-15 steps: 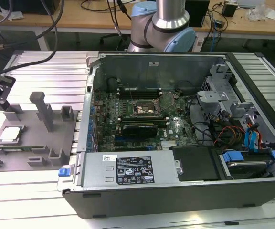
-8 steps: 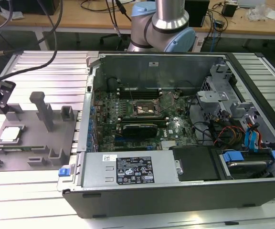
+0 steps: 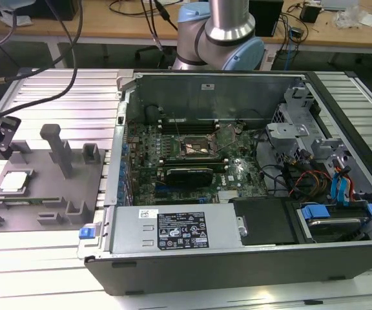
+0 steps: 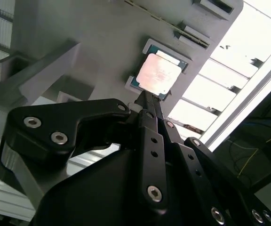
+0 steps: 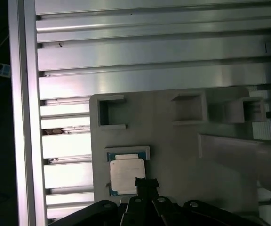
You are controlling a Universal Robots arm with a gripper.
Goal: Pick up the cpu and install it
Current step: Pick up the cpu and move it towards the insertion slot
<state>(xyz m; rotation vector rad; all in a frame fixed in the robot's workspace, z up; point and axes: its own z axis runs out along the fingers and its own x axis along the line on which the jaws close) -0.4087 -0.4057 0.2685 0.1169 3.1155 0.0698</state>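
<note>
The cpu (image 3: 14, 181), a small flat square with a silvery-white top, lies in a pocket of the grey moulded tray (image 3: 76, 187) at the exterior view's left. In both wrist views the cpu (image 4: 158, 75) (image 5: 127, 175) sits flat in its pocket. My black gripper (image 3: 0, 137) hovers above the tray's far left corner. Its fingers converge to one narrow tip (image 4: 145, 96) (image 5: 146, 181) beside the cpu's edge, shut with nothing between them. The dark metal-framed socket (image 3: 196, 148) sits on the motherboard inside the open computer case.
The open computer case (image 3: 341, 258) fills the middle and right of the ribbed metal table (image 3: 44, 271). Grey posts and blocks (image 3: 60, 150) rise from the tray next to the cpu. Cables (image 3: 309, 177) and drive bays crowd the case's right side. The arm's base (image 3: 221, 35) stands behind the case.
</note>
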